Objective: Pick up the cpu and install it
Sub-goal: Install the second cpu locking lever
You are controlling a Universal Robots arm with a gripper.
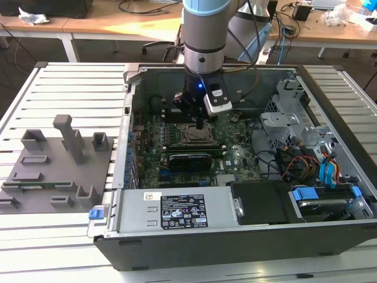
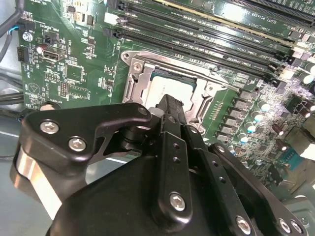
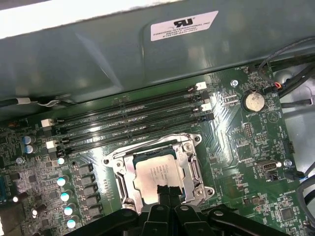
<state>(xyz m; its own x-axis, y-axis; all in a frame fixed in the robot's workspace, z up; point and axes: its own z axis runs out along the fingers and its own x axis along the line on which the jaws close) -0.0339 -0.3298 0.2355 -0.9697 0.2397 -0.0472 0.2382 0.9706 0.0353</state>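
Inside the open black computer case (image 1: 330, 247), the green motherboard (image 3: 236, 142) carries a square metal socket frame (image 3: 189, 164), and the small pale silvery cpu (image 3: 155, 174) lies seated within it. Directly above, the black gripper (image 3: 167, 191) has its fingers (image 2: 170, 105) pressed together, tips meeting the chip's edge without clasping it.

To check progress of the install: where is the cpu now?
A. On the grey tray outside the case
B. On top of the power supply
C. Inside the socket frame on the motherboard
C: the cpu lies flat within the socket frame, with the gripper directly over it.
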